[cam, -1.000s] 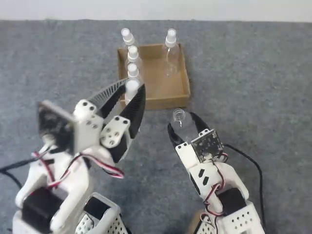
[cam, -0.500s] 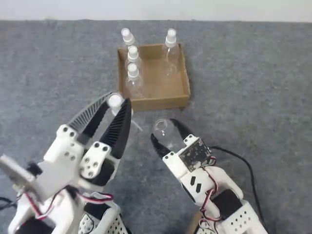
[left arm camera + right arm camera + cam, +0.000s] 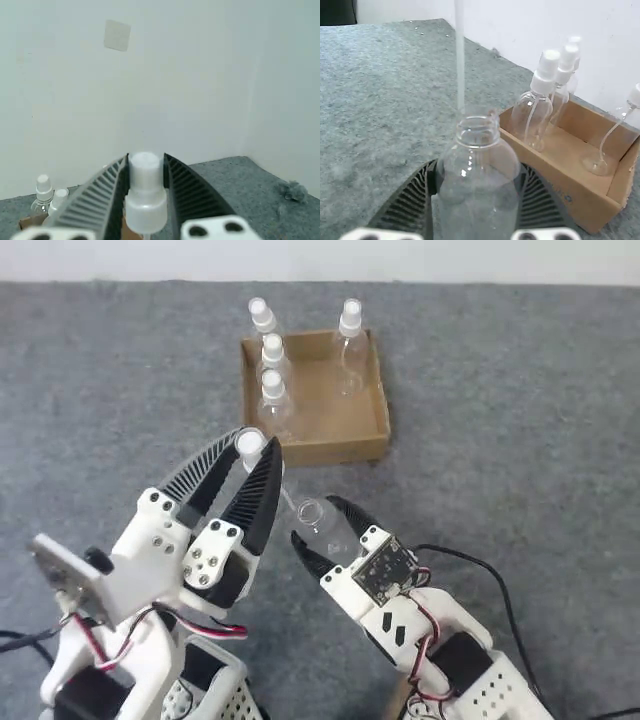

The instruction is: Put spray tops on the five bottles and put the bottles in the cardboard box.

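Note:
My left gripper [image 3: 252, 446] is shut on a white spray top [image 3: 250, 444], held up off the table; in the left wrist view the spray top [image 3: 145, 190] sits between the ribbed black fingers [image 3: 187, 187]. Its thin dip tube [image 3: 459, 55] hangs down to the rim of an uncapped clear bottle [image 3: 476, 170]. My right gripper [image 3: 318, 522] is shut on that bottle [image 3: 312, 514], neck up, just in front of the cardboard box [image 3: 378, 390]. I cannot tell whether the tube's end is inside the neck.
Several capped bottles [image 3: 272, 392] stand upright in the box, three in a row along its left wall and one [image 3: 350, 325] at the far right corner. Grey carpet [image 3: 520, 420] lies open to the right and left of the box.
My left gripper kept the spray top almost in place. My right gripper carried the bottle left and nearer, under the dip tube.

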Tool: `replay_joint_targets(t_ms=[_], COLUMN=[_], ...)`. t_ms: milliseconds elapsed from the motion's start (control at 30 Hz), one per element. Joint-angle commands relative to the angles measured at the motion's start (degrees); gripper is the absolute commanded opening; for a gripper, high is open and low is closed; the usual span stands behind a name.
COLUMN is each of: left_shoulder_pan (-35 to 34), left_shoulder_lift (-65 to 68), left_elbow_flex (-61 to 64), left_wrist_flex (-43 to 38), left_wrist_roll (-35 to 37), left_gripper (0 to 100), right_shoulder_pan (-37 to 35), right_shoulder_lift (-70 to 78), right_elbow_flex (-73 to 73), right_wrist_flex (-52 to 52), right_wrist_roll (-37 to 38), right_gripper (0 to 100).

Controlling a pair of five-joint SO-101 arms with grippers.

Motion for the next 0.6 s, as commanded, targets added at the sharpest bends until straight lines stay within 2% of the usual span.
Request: replay_joint_targets(t_ms=[0, 200, 333, 567], left_shoulder_pan=[-0.1, -0.1, -0.1, -0.1], left_shoulder_lift=[-0.4, -0.4, -0.4, -0.4], left_elbow_flex=[-0.7, -3.0, -5.1, -2.2], left_wrist_flex=[-2.3, -3.5, -1.5, -1.1], left_wrist_roll=[0.9, 0.8, 0.8, 0.7], left_gripper=[1, 1, 1, 1], right_shoulder_pan=[-0.6, -0.6, -0.6, -0.6], right_shoulder_lift=[-1.3, -1.3, -1.3, -1.3], right_elbow_flex=[1.1, 1.1, 1.1, 1.1], right_wrist_flex=[-0.4, -0.3, -0.3, -0.3], right_wrist_roll=[0.8, 0.8, 0.8, 0.8], right_gripper=[3.4, 3.4, 3.2, 3.2])
